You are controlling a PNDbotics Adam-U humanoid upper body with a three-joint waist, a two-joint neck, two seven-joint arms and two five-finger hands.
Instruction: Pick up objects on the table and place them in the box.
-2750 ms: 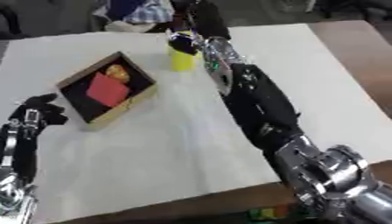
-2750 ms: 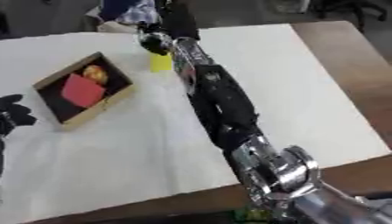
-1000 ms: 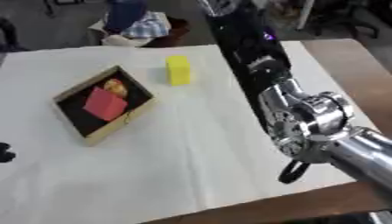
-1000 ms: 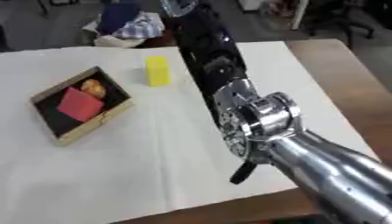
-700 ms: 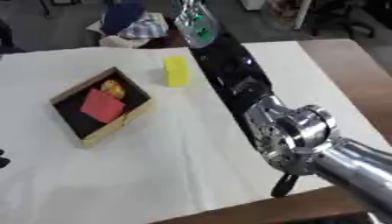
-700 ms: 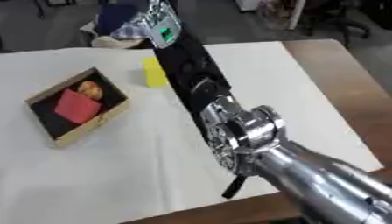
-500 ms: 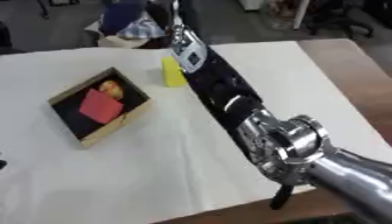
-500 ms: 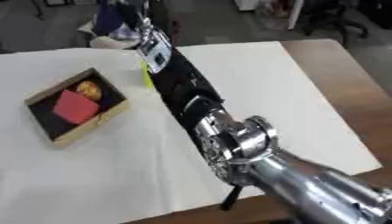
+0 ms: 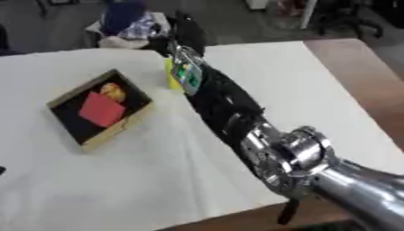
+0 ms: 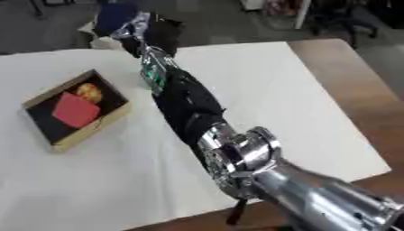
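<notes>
The robot's right arm (image 9: 236,117), black along the forearm with a large silver joint near the lower right of the frame, stretches diagonally up toward the top centre. Its right hand (image 9: 185,34) shows as a dark blurred shape at the far edge of the white-covered table (image 9: 315,90), and whether its fingers are spread or curled cannot be told. A small green patch (image 9: 186,72) sits on the wrist just below the hand.

A yellow upright block (image 9: 171,74) stands on the table in the upper middle of the frame, mostly hidden behind the wrist, so only a strip of its left side is visible; whether the hand touches it cannot be told.

To the left of the block, in the left middle of the frame, lies a shallow tan cardboard box with a dark inside (image 9: 126,122), turned at an angle. Inside it rest a flat red square piece (image 9: 101,109) and, just above that toward the box's upper corner, a small orange-yellow rounded object (image 9: 112,91).

Brown bare tabletop (image 9: 355,67) shows along the right edge. Beyond the table's far edge, at the top left, lies a heap of blue and white cloth (image 9: 126,22).

A tiny dark sliver at the left edge of the left eye view may be part of the left hand (image 9: 2,170); its fingers cannot be made out.
</notes>
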